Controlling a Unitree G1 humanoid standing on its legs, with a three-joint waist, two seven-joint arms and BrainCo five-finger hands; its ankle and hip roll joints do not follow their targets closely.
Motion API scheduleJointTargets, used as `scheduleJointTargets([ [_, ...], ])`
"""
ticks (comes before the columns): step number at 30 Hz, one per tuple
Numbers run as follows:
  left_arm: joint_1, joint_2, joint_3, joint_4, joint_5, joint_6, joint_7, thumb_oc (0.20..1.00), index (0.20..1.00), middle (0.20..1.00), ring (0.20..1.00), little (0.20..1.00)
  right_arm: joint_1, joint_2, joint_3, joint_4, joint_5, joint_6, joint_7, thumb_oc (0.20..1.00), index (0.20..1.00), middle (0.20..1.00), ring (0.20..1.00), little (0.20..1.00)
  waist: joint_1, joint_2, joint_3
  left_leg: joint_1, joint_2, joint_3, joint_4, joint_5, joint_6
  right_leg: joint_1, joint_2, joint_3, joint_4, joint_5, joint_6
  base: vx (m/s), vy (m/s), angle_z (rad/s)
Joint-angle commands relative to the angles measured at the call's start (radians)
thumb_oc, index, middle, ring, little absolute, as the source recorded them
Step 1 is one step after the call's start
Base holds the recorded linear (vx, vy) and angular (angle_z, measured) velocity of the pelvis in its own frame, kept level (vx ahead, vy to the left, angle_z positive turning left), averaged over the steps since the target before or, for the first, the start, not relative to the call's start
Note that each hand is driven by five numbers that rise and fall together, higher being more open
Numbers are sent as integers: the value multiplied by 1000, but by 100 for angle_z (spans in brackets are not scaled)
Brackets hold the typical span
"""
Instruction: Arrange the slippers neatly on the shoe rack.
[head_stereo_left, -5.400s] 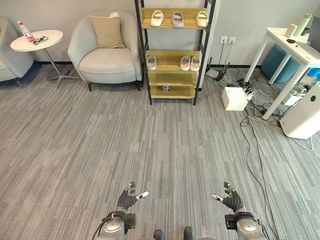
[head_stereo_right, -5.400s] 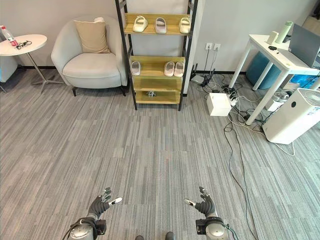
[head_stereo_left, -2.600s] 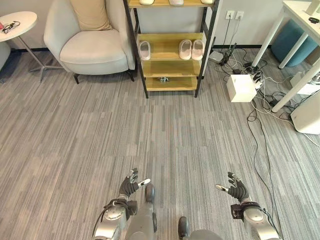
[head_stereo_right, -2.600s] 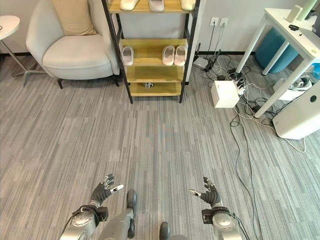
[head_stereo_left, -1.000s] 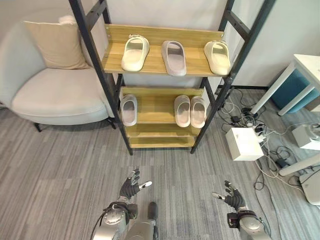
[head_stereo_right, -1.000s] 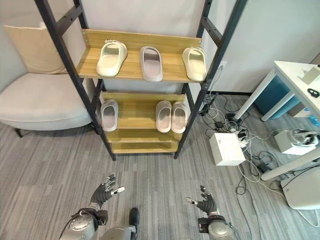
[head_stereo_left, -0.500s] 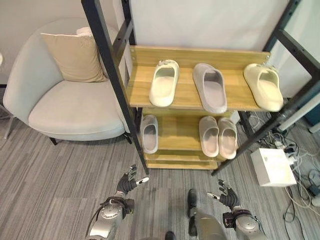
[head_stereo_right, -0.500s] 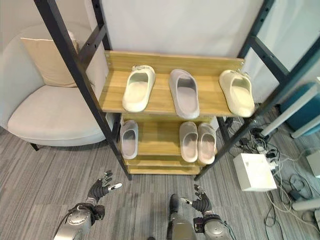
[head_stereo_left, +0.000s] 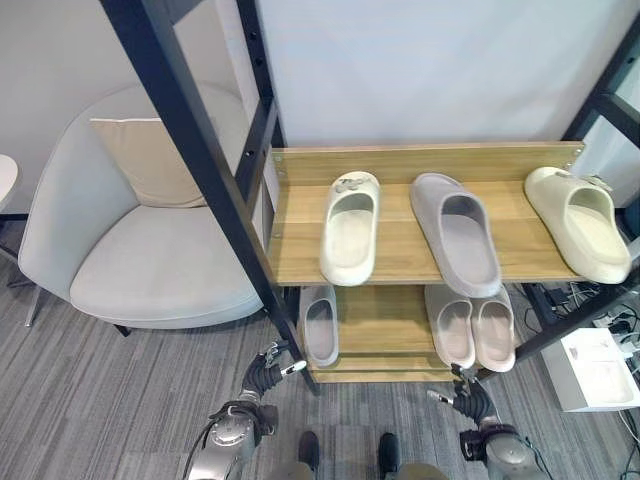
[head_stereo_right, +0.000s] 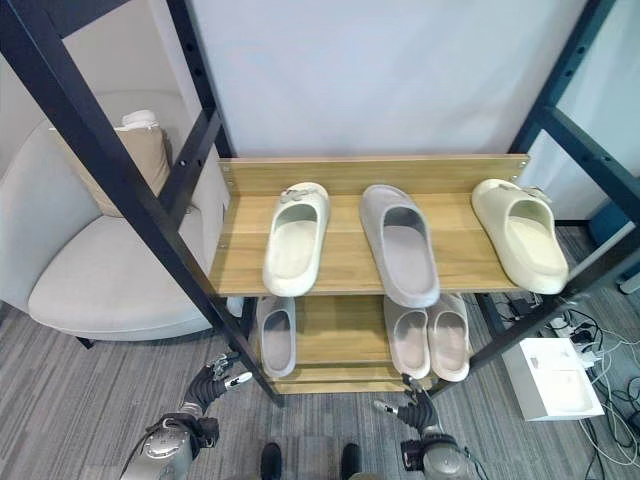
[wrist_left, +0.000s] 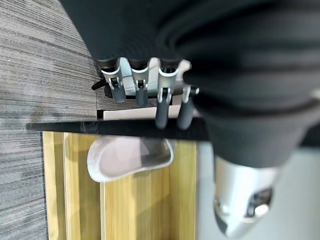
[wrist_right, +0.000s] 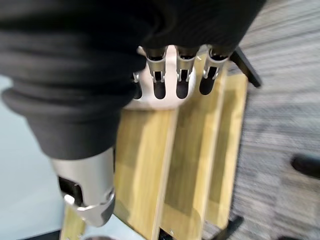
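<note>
Grey carpet (head_stereo_left: 90, 410) has shrunk from view; shoe rack (head_stereo_left: 400, 262) looms closer, left hand (head_stereo_left: 262, 372) and right hand (head_stereo_left: 468, 397) still spread empty.

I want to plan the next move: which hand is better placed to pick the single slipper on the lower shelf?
Probably the left hand: open and empty, it hangs just below the single slipper.

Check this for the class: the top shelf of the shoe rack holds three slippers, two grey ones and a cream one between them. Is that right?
Not quite. The top shelf does hold three slippers, but the colours are reversed: a grey slipper lies between two cream ones, the left cream slipper and the right cream slipper. The left eye view shows it.
</note>
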Motion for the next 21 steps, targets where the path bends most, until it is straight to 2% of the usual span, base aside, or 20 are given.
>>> scheduleJointTargets([
  [1, -38, 29, -33, -32, 14, -46, -4, 1000, 1000, 1000, 1000, 1000, -51, 4, -25, -29, 0, -28, -4, 1000, 1000, 1000, 1000, 1000, 9, -16, -7, 51, 8, 12, 5, -117, -12, -41, -36, 13, 59, -109, 84, -169, 87, -6],
  [3, -55, 48, -33, -27, 20, -44, -4, 1000, 1000, 1000, 1000, 1000, -74, 19, -13, -27, -13, -24, -6, 1000, 1000, 1000, 1000, 1000, 28, -3, 14, 41, 21, 54, 6, -110, -7, -105, -66, -47, 164, -112, 105, -236, -14, -65],
  [4, -68, 64, -31, -22, 23, -43, -4, 1000, 1000, 1000, 1000, 1000, -79, 26, -12, -28, -15, -27, -4, 1000, 1000, 1000, 1000, 1000, 24, 5, 20, 25, 35, 46, 11, -100, -9, -105, -82, -10, 215, -135, 116, -159, -128, -80],
  [7, -70, 65, -27, -5, 14, -45, -1, 1000, 1000, 1000, 1000, 1000, -77, 28, -11, -26, -10, -26, 1, 1000, 1000, 1000, 1000, 1000, 32, 8, 11, 14, 48, 45, 18, -95, -15, -79, -125, 39, 244, -128, 115, -79, -187, -8],
  [8, -70, 67, -26, -1, 9, -45, 1, 1000, 1000, 1000, 1000, 1000, -77, 29, -12, -27, -7, -25, 1, 1000, 1000, 1000, 1000, 1000, 37, 5, 3, 4, 55, 39, 20, -89, -22, -63, -142, 62, 239, -114, 119, -83, -505, 2],
  [9, -66, 66, -26, -5, -6, -46, 9, 1000, 1000, 1000, 1000, 1000, -75, 31, -9, -33, -5, -22, 1, 1000, 1000, 1000, 1000, 1000, 51, -11, -18, -16, 76, 35, 35, -77, -44, -10, -155, 95, 165, -122, 132, -66, -536, 2],
  [10, -64, 66, -25, -5, -8, -44, 12, 1000, 1000, 1000, 1000, 1000, -73, 32, -6, -34, -6, -22, 0, 1000, 1000, 1000, 1000, 1000, 56, -16, -21, -17, 86, 37, 40, -73, -52, 2, -147, 85, 140, -136, 130, -100, -688, 19],
  [12, -65, 56, -23, -4, -34, -49, 18, 1000, 1000, 1000, 1000, 1000, -71, 17, 12, -50, 0, -30, 5, 1000, 1000, 1000, 1000, 1000, 52, -13, -12, -30, 150, 21, 53, -26, -88, 15, -86, 97, 107, -178, 102, -110, -539, 2],
  [15, -79, 43, -37, 0, -38, -48, 23, 1000, 1000, 1000, 1000, 1000, -74, -8, 20, -55, 0, -36, -5, 1000, 1000, 1000, 1000, 1000, 45, 3, 2, -54, 192, -3, 45, 36, -111, 35, -32, 75, 76, -207, 65, -115, -303, 18],
  [18, -93, 30, -45, 9, -33, -49, 25, 1000, 1000, 1000, 1000, 1000, -75, -17, 9, -60, 4, -35, -16, 1000, 1000, 1000, 1000, 1000, 32, 5, 12, -85, 196, 20, 52, 59, -109, 48, -19, 48, 51, -207, 56, -156, -236, 4],
  [19, -96, 24, -49, 11, -33, -53, 23, 1000, 1000, 1000, 1000, 1000, -75, -24, -2, -56, 18, -41, -24, 1000, 1000, 1000, 1000, 1000, 27, 0, 17, -105, 169, 56, 88, 40, -94, 57, -17, 28, 30, -196, 49, -157, -210, 60],
  [21, -88, 20, -45, 12, -37, -54, 17, 1000, 1000, 1000, 1000, 1000, -81, -32, -5, -50, 18, -42, -19, 1000, 1000, 1000, 1000, 1000, 27, 1, 17, -108, 126, 50, 117, 10, -80, 59, -15, 24, 25, -190, 44, -88, -156, 40],
])
